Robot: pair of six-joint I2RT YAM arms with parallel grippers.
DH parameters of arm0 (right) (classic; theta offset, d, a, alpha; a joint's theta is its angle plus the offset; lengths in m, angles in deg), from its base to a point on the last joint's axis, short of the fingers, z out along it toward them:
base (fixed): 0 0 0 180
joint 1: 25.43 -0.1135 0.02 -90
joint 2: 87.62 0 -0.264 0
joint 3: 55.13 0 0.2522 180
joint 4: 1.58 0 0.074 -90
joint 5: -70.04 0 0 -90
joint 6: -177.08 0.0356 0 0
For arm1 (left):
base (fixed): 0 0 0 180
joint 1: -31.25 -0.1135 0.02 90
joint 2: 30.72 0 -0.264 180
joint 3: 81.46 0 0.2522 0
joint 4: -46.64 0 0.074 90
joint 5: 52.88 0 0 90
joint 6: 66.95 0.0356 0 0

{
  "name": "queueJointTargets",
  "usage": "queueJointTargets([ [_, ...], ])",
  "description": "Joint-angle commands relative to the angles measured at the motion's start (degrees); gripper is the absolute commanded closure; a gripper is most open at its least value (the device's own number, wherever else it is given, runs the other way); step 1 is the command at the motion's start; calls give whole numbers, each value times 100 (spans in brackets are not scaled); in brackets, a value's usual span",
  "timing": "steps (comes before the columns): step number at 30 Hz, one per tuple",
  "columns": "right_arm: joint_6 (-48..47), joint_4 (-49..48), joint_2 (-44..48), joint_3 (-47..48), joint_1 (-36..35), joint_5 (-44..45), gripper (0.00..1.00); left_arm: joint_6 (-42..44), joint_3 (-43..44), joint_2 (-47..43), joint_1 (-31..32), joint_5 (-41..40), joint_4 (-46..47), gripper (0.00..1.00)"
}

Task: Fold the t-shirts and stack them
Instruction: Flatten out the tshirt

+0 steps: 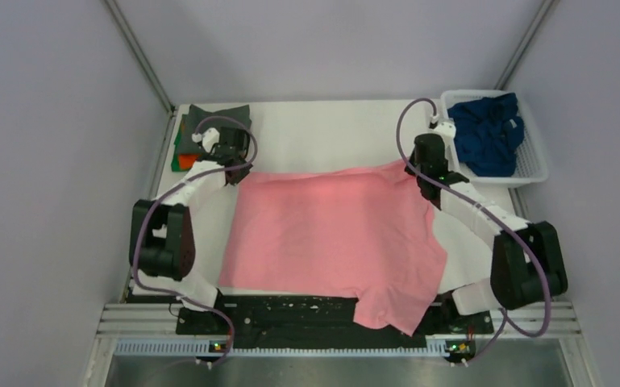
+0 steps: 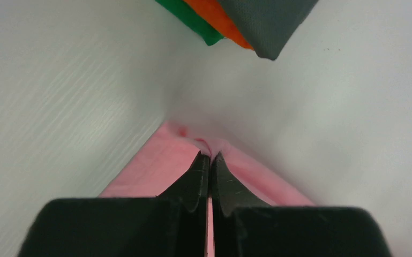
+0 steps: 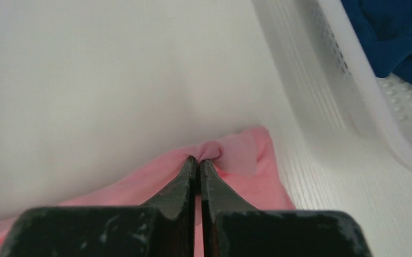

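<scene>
Both clenched on the pink t-shirt [image 1: 330, 234] at its far corners: far-left corner in the left gripper [image 2: 210, 156], far-right in the right gripper [image 3: 195, 159], cloth bunched at the closed tips. Spread over the table [image 1: 330, 133] from there toward the bases, near edge overhanging the black rail [image 1: 290, 310]. Just beyond the left gripper, a stack of dark grey t-shirt [image 2: 268, 21] over orange t-shirt [image 2: 217, 19] over green t-shirt [image 2: 190, 19]; navy blue t-shirt [image 1: 488, 133] in the white basket [image 1: 536, 169] beside the right.
</scene>
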Motion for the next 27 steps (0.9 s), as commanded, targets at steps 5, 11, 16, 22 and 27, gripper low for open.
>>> queueJointTargets([
  [5, 246, -1707, -1685, 747, 533, -1075, 100, -85, 1544, 1961, -454, 724, 573, 100],
  [11, -92, -1308, -3045, 2220, 708, -1642, 97, -130, 2639, 2762, -607, 960, 245, 91],
  [16, -191, -489, -4258, 3633, 963, -1857, 44, -279, 3421, 2985, -718, 1094, -130, 29],
  [22, -34, -551, -3810, 3238, 1066, -2615, 2, -65, 3373, 2171, -714, 1063, -467, 1],
  [27, 129, -939, -2875, 2124, 1066, -3034, 1, 154, 2125, 1223, -514, 1420, 64, 1],
])
